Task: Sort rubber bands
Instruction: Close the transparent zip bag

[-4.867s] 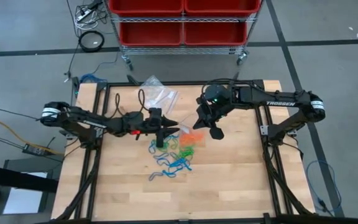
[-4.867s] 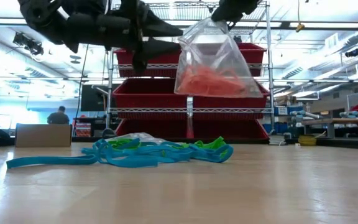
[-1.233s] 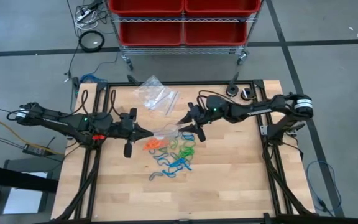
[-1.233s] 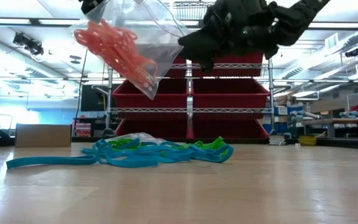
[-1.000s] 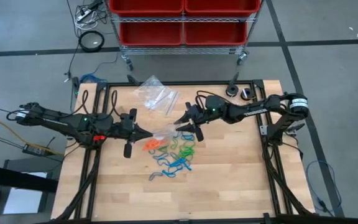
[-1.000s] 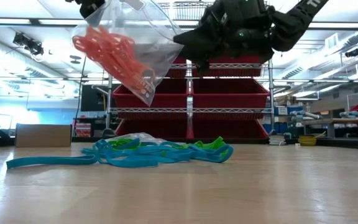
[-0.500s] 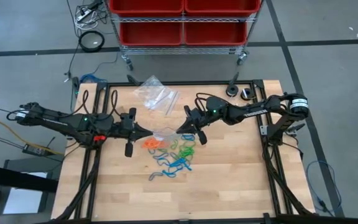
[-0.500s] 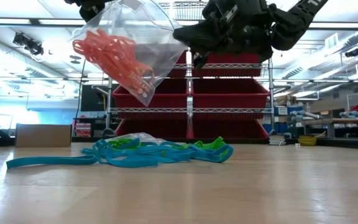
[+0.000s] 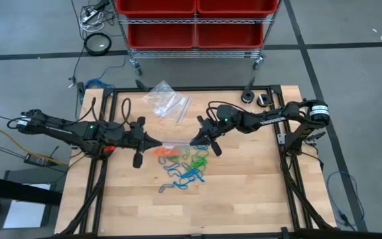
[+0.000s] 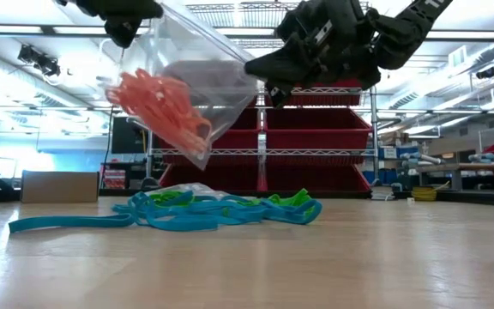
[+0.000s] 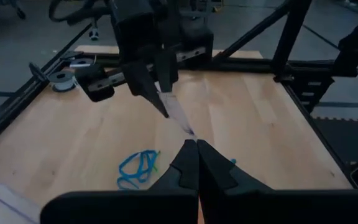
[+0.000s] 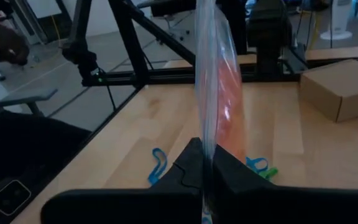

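Holding one edge of the clear bag (image 9: 174,147), the left end effector (image 9: 152,143) is pinched closed on the plastic. Bag has tilted a bit more than half a second ago, so the orange rubber bands (image 10: 161,105) slid toward its low corner. Blue and green bands (image 9: 190,167) sit loose on the counter (image 9: 244,199) just below. Right end effector (image 9: 195,141) is clamped on the opposite edge. Looks like orange is bagged, other colours next.
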